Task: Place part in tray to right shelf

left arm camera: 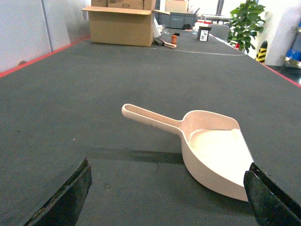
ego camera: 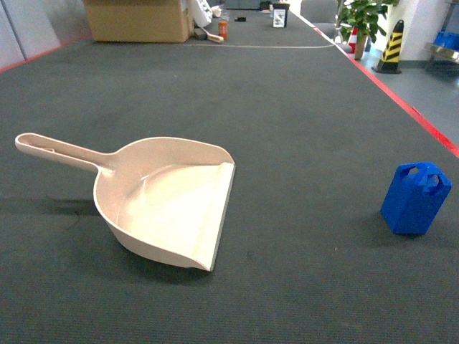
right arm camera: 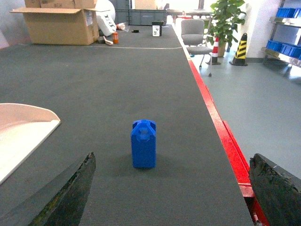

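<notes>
The tray (ego camera: 172,204), a cream dustpan-shaped scoop, lies flat on the dark mat with its handle pointing far left and its straight lip facing right. The part (ego camera: 414,201), a small bright blue block, stands upright well to the right of it, near the red edge. In the left wrist view, my left gripper (left arm camera: 168,190) is open and well above the mat, with the tray (left arm camera: 211,150) just ahead and to its right. My right gripper (right arm camera: 174,188) is open and empty, with the part (right arm camera: 143,143) a little ahead, left of centre. The right shelf (right arm camera: 283,49) with blue crates shows far right.
A red border strip (right arm camera: 225,136) marks the mat's right edge, with grey floor beyond. A cardboard box (ego camera: 136,20) and small items stand at the far end. An office chair (right arm camera: 194,37), a potted plant (right arm camera: 225,19) and a striped cone (right arm camera: 241,43) stand off to the right.
</notes>
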Motion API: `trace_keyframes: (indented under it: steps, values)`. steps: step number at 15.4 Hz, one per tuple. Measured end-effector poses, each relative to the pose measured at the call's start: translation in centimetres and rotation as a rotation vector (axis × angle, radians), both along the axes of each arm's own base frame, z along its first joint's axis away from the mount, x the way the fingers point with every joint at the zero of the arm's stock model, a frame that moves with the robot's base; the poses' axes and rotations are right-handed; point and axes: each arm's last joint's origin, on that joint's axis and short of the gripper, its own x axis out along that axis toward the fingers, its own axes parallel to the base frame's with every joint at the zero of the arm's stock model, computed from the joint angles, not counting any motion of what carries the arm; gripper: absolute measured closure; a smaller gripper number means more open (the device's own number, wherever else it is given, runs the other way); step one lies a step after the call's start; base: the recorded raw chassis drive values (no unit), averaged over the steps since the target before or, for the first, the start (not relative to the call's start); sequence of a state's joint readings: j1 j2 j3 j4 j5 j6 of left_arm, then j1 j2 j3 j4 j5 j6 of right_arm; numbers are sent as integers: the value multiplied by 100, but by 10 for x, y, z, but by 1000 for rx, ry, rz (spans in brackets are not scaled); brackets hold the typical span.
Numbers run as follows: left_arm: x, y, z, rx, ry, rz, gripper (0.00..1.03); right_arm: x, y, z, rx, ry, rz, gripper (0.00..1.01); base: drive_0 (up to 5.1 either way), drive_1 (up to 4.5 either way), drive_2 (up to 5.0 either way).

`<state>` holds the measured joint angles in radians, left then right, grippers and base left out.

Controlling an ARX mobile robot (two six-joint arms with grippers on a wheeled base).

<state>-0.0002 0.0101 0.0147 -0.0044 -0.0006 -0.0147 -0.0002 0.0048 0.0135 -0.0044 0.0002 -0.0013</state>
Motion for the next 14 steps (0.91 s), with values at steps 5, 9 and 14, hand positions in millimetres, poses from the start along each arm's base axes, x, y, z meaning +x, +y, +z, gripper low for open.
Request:
trace_keyframes:
  steps: [5,9,14]
  values:
    - [0,0,0,0,0,0,5,0,0,0,0,0,0,3,0,0,0]
    - [0,0,0,0,0,0,5,0,0,0,0,0,0,3,0,0,0]
    - [0,0,0,0,0,0,5,0,0,0,0,0,0,3,0,0,0]
